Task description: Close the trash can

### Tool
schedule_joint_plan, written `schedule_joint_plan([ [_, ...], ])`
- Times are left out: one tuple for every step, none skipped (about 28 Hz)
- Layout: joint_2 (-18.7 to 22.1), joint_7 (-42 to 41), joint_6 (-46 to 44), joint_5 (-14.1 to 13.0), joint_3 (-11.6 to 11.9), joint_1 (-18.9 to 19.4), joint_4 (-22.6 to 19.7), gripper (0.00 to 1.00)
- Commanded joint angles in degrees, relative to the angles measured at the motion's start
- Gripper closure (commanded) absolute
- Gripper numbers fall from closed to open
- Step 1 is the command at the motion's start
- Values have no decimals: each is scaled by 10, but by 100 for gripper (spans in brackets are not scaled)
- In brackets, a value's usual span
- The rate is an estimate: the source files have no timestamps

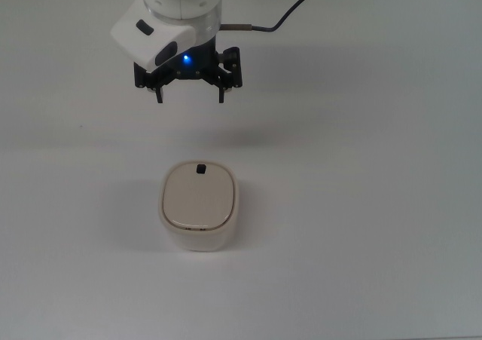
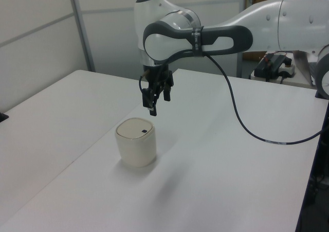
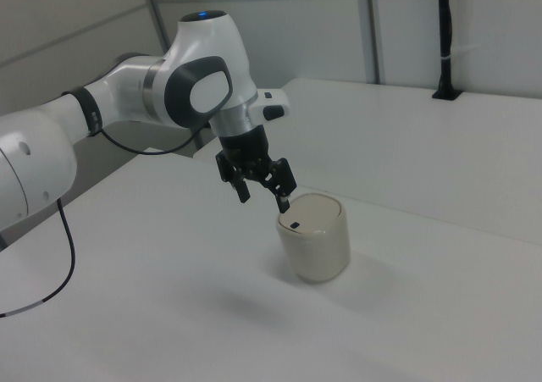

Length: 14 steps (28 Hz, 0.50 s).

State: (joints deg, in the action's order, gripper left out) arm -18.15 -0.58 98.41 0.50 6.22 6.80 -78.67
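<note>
Where the white bench is bare, the trash can stands upright near the middle, lid flat and down, its small black knob on the edge nearest the arm. Tool hangs above the bench, apart from the can, fingers spread and released, gripping nothing. Black cable trails from the arm.

The arm is cut off by the top view's upper edge, its base unseen; in the left view it runs off the right edge. The trash can hides its own far wall in each view
</note>
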Motion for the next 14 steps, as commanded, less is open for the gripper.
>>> schedule_joint_plan([
  [12,-3,-18,6,3,2,-9,0],
  [12,-3,-18,6,3,2,-8,0],
  [12,-3,-18,6,4,2,-8,0],
  [12,-3,-18,6,4,2,-8,0],
  [12,-3,-18,6,4,2,-8,0],
  [12,-3,-18,6,5,2,-8,0],
  [12,-3,-18,6,5,2,-8,0],
  [11,-3,-18,6,5,1,-8,0],
  [12,-3,-18,6,5,0,-8,0],
  [12,-3,-18,6,5,-1,-8,0],
  [12,-3,-18,6,5,-1,-8,0],
  [12,-3,-18,6,5,-1,-8,0],
  [12,-3,-18,6,5,-1,-8,0],
  [12,-3,-18,6,5,-1,-8,0],
])
